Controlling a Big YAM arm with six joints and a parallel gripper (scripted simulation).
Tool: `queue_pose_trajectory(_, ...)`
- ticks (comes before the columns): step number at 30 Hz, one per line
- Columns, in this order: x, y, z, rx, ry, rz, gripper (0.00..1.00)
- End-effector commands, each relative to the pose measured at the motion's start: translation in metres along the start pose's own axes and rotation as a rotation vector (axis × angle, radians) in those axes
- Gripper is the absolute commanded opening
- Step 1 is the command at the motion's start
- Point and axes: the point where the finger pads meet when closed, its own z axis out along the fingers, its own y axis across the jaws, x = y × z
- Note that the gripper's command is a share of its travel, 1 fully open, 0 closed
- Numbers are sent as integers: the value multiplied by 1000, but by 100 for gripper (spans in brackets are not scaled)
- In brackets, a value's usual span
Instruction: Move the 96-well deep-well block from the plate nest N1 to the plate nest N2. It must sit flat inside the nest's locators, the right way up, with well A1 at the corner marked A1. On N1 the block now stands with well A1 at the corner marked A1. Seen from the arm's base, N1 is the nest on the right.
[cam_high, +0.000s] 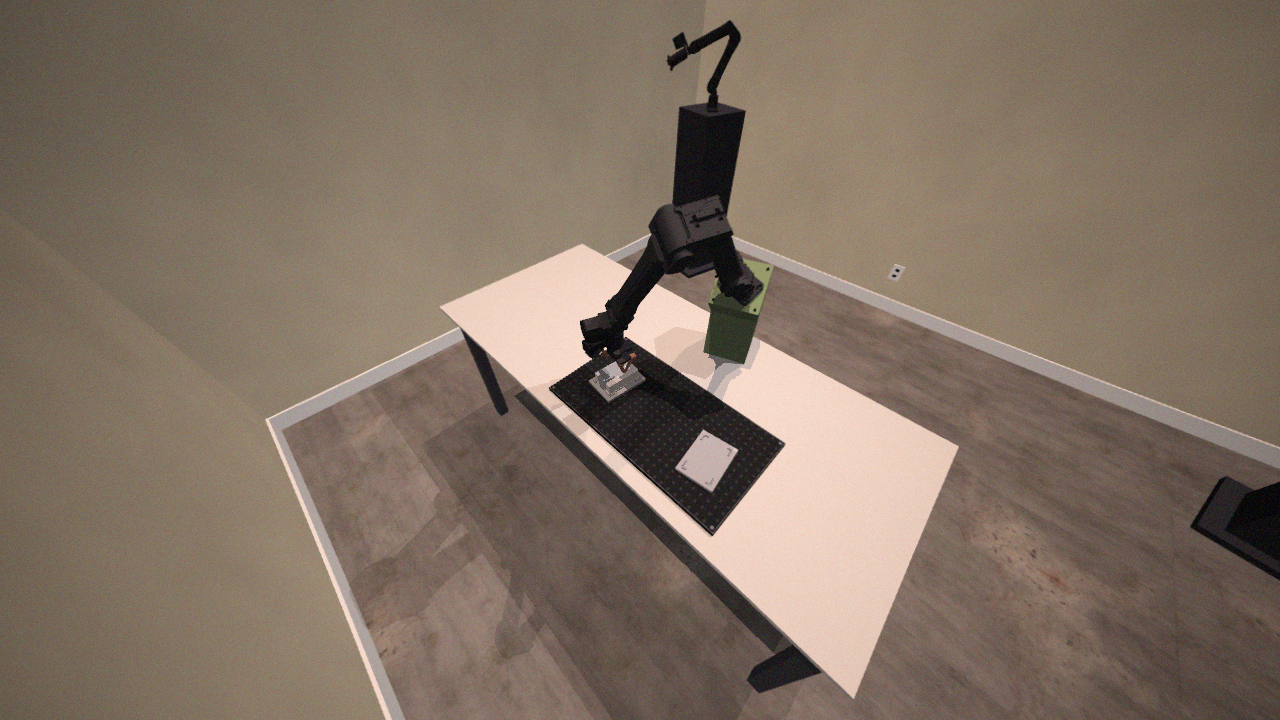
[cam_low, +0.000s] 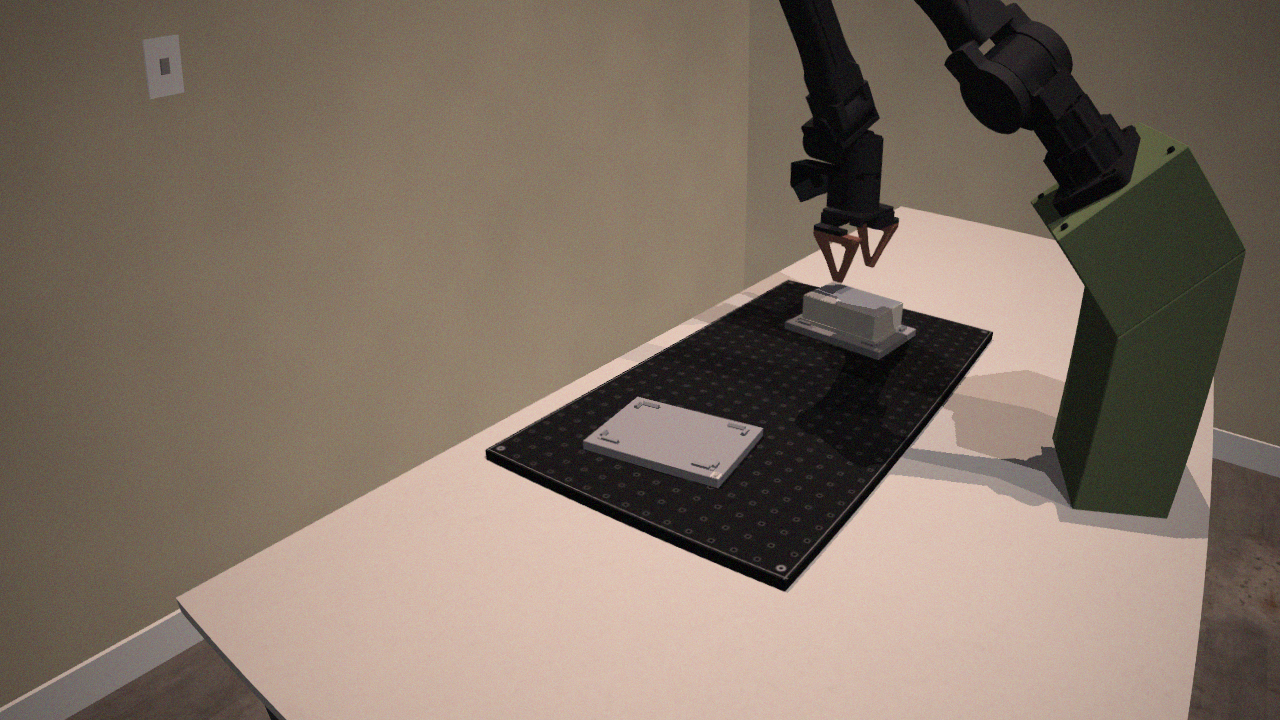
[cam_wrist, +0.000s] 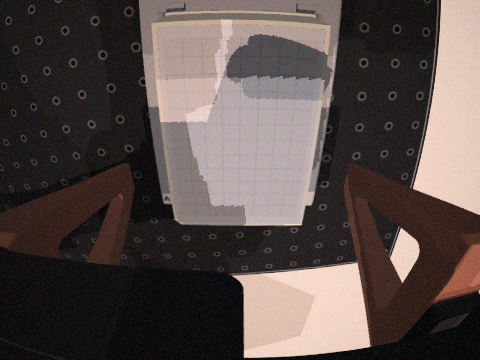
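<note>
Wrist view: gripper (cam_wrist: 236, 234) fully spread, empty, hovering above near end of deep-well block (cam_wrist: 240, 120). Block seated in nest N1 (cam_low: 850, 338) on black breadboard (cam_low: 760, 429). Likely rigid, light, smooth-walled plastic; best clamp across long sides, mid-length.

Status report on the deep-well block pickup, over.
Tool open, empty, above the block's far end. Deep-well block seated on nest N1, untouched. Nest N2 vacant. Nothing on the breadboard between them.
</note>
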Motion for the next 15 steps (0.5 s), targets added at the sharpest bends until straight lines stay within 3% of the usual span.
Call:
queue_pose_trajectory(1, -5, 0, 11, -2, -6, 1, 100)
queue_pose_trajectory(15, -1, 2, 31, -5, -1, 5, 100)
